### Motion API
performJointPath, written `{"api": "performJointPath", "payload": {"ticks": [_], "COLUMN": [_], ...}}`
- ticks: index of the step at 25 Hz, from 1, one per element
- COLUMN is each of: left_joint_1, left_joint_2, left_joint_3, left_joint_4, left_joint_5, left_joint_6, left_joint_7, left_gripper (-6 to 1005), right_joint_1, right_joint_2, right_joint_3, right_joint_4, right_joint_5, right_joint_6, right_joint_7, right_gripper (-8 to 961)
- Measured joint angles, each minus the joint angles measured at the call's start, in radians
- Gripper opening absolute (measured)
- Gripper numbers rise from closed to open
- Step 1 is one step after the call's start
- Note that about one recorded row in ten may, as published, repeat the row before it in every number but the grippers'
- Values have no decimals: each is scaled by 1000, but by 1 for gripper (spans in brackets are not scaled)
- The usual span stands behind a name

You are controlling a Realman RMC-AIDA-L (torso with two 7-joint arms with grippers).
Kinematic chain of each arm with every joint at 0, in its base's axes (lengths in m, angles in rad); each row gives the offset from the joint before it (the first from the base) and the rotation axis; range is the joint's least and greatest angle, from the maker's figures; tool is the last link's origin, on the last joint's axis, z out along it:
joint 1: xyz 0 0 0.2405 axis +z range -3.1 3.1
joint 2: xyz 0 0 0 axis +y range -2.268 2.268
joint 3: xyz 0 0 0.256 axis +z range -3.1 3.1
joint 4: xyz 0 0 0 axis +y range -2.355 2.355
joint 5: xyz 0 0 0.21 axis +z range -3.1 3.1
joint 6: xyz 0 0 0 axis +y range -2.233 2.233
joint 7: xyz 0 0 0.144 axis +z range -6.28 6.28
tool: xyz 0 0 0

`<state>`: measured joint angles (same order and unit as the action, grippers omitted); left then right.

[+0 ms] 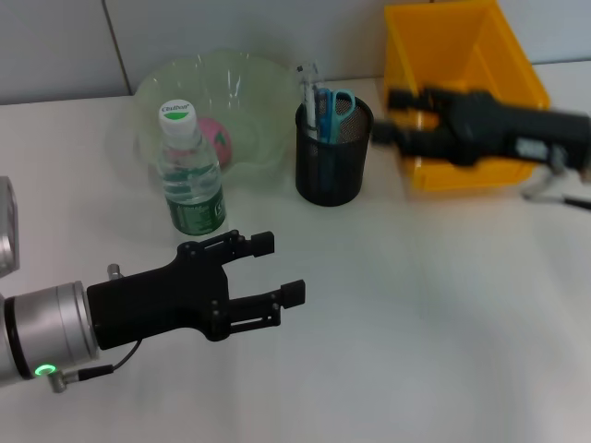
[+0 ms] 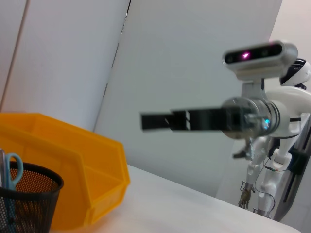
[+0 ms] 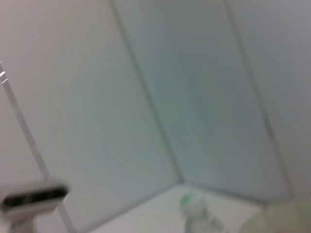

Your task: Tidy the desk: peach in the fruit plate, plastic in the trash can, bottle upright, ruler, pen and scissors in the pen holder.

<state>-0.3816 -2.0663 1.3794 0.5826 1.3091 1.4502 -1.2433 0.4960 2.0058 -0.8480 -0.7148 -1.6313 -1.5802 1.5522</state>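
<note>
The pink peach (image 1: 219, 137) lies in the pale green fruit plate (image 1: 249, 78). In front of the plate the bottle (image 1: 191, 171) stands upright with its white cap on. Blue-handled scissors (image 1: 343, 101), a pen (image 1: 319, 111) and a clear ruler (image 1: 307, 76) stick out of the black mesh pen holder (image 1: 331, 166). My left gripper (image 1: 277, 268) hovers open and empty just right of the bottle's base. Over the front left corner of the yellow trash can (image 1: 462, 55) my right gripper (image 1: 397, 115) is blurred, its fingers apart with nothing between them. No plastic is in view.
The left wrist view shows the yellow can (image 2: 77, 160), the pen holder (image 2: 29, 194) with scissors (image 2: 12, 167), and the right gripper (image 2: 155, 120) above the table. White wall panels stand behind the desk. A second robot stands at the far right of that view.
</note>
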Motion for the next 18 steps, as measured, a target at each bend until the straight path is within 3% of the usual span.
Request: {"api": "performJointPath", "payload": {"ticks": [2, 6, 7, 11, 18], "left_joint_1": [-2, -10, -18, -31, -57], "left_joint_2": [6, 19, 31, 49, 85], "left_joint_3": [-1, -4, -1, 2, -2], "left_joint_4": [-14, -36, -44, -50, -52], "left_joint_5": [4, 5, 10, 26, 76], "left_joint_6": [1, 5, 7, 14, 54], "left_joint_7": [-6, -20, -38, -61, -101], "left_gripper": [818, 818, 818, 818, 818], "right_joint_1": [-2, 3, 4, 8, 18], "right_joint_2": [-21, -29, -30, -29, -6], "right_joint_3": [36, 50, 49, 35, 4], "right_joint_4": [44, 67, 75, 87, 94], "right_joint_5": [-98, -199, -240, -262, -276], "right_joint_6": [-67, -90, -99, -109, -113], "right_joint_7": [-21, -28, -29, -30, -32], "right_gripper": [783, 783, 783, 783, 783]}}
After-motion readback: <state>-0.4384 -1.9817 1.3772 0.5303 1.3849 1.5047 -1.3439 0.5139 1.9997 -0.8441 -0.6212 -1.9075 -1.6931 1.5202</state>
